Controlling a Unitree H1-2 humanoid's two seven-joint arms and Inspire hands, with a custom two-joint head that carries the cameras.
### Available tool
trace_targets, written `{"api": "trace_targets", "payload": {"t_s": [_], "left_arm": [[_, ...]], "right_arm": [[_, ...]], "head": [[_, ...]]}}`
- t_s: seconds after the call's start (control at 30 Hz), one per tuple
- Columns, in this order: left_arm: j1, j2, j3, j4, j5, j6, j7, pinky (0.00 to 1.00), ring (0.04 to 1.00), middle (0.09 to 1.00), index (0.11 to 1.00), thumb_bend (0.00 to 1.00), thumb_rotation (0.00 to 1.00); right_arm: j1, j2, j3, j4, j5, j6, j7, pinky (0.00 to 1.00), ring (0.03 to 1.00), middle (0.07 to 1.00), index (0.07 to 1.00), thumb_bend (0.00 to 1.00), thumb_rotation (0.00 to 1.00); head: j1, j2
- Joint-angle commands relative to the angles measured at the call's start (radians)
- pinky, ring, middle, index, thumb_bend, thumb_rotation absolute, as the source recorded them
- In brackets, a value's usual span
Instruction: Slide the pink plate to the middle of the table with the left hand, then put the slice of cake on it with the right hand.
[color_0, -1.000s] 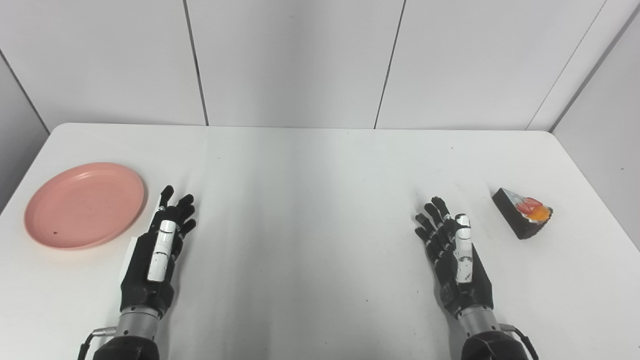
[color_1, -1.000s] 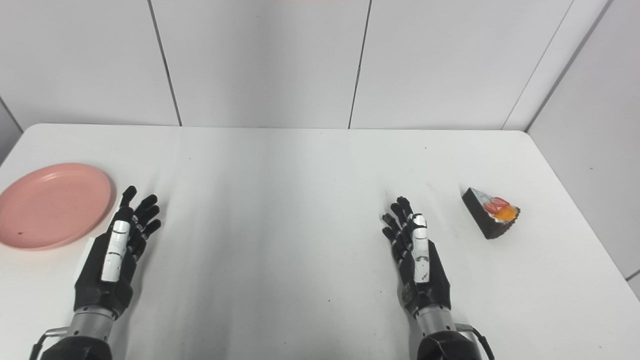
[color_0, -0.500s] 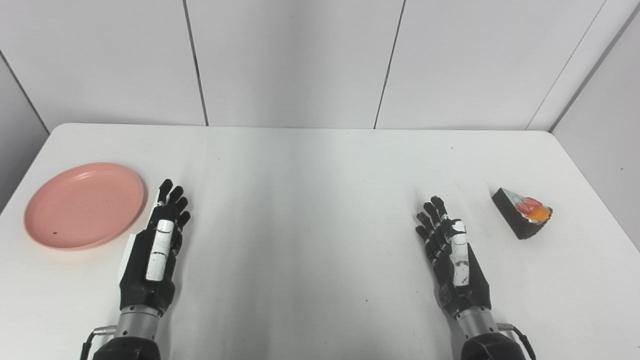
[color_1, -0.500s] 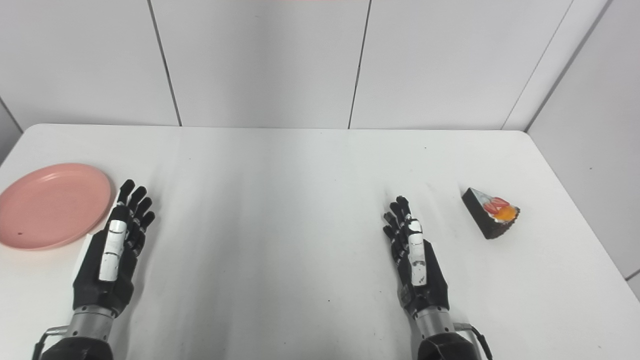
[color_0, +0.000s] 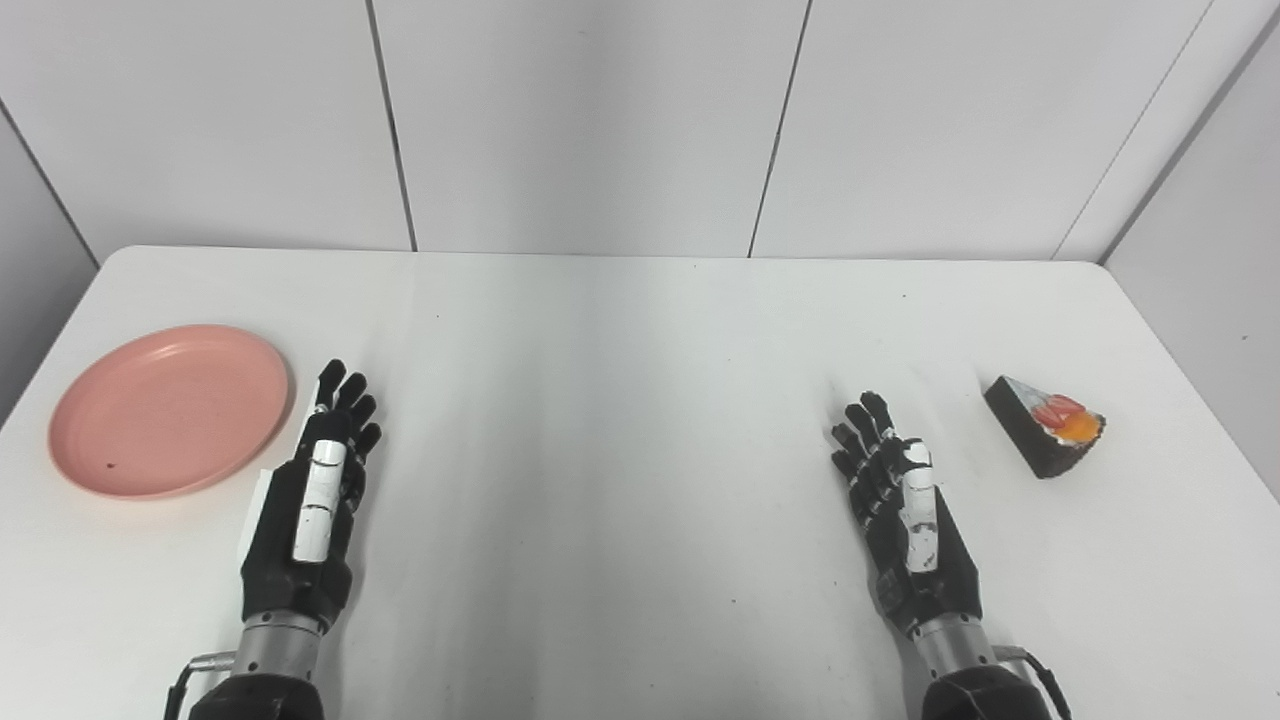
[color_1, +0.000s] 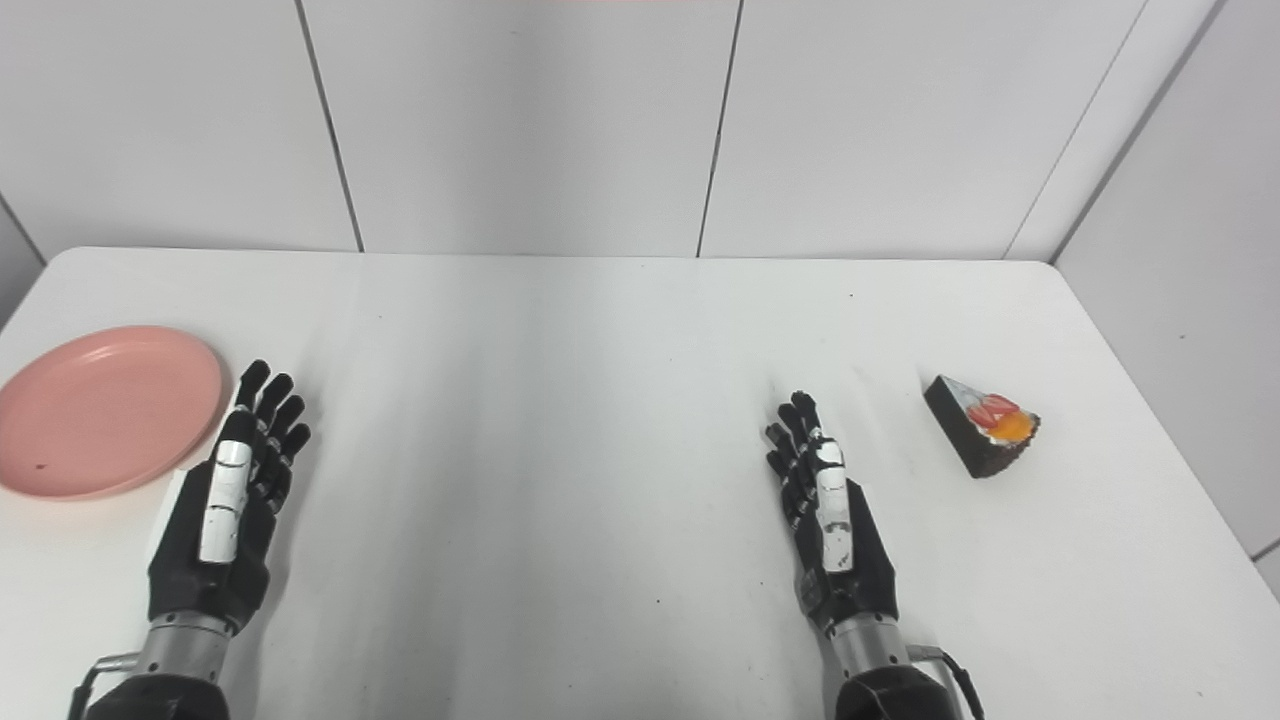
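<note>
The pink plate (color_0: 170, 408) lies flat near the table's left edge and holds nothing. Just to its right my left hand (color_0: 312, 500) rests on its edge, thumb up, open, with its fingers stretched forward and close together, a small gap away from the plate's rim. At the far right sits the slice of cake (color_0: 1047, 427), a dark chocolate wedge topped with red and orange fruit. My right hand (color_0: 905, 515) is open too, on its edge on the table, well to the left of the cake and not touching it.
The white table (color_0: 620, 400) has rounded far corners and grey wall panels behind it. Its right edge runs close behind the cake. Between my two hands the tabletop shows only bare white surface.
The fingers of both hands have opened slightly further. Neither the plate nor the cake has moved.
</note>
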Motion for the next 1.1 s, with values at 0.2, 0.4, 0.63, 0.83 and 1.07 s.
{"api": "trace_targets", "payload": {"t_s": [0.2,0.4,0.63,0.83,1.07], "left_arm": [[-0.012,-0.004,-0.019,0.010,0.044,-0.053,0.006,1.00,0.995,1.000,1.000,0.82,0.88],[-0.009,-0.023,-0.041,0.053,0.079,-0.085,0.014,0.98,0.975,0.988,1.000,0.80,0.89],[-0.012,-0.049,-0.064,0.109,0.099,-0.124,0.024,0.98,0.976,0.992,1.000,0.75,0.87],[-0.018,-0.052,-0.082,0.159,0.124,-0.162,0.024,0.98,0.978,0.997,1.000,0.72,0.90],[-0.020,-0.037,-0.086,0.187,0.129,-0.183,0.016,0.96,0.975,1.000,1.000,0.70,0.92]], "right_arm": [[-0.022,-0.018,-0.014,0.021,0.020,-0.083,0.026,1.00,0.972,0.985,0.995,0.85,1.00],[-0.027,-0.042,-0.038,0.090,0.061,-0.133,0.071,1.00,0.981,0.996,1.000,0.84,1.00],[-0.040,-0.068,-0.058,0.169,0.102,-0.173,0.114,1.00,0.986,1.000,1.000,0.83,1.00],[-0.048,-0.073,-0.066,0.200,0.109,-0.171,0.118,1.00,0.970,0.989,1.000,0.83,1.00],[-0.050,-0.062,-0.058,0.205,0.096,-0.170,0.110,1.00,0.955,0.975,0.995,0.84,1.00]], "head": [[0.069,-0.041],[0.132,-0.091],[0.217,-0.154],[0.234,-0.196],[0.218,-0.226]]}}
